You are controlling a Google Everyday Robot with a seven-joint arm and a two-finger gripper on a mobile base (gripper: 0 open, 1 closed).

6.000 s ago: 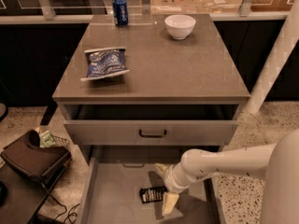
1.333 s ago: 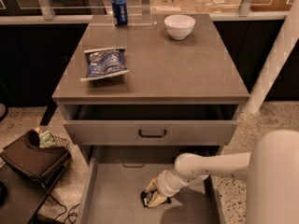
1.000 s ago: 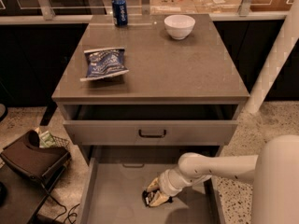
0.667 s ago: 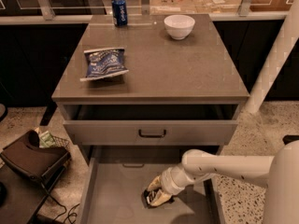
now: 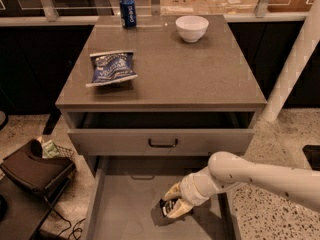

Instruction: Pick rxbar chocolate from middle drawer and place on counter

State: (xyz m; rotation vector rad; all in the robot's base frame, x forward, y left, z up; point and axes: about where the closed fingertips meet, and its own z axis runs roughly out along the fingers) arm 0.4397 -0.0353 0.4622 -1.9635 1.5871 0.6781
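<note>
Shifted toward 10 o'clock onto the rxbar chocolate (image 5: 166, 207), the gripper (image 5: 173, 207) is found in the middle drawer (image 5: 125, 209) — jaws clamped on it.

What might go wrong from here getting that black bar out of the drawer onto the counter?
The gripper is low in the middle drawer at the rxbar chocolate; that thin flat wrapper may slip as it lifts. The upper drawer juts out just above, so the arm or bar could clip its front on the way to the counter.

Arm (image 5: 260, 176) extends from right; hand (image 5: 172, 204) low, gripping rxbar chocolate (image 5: 165, 207)
</note>
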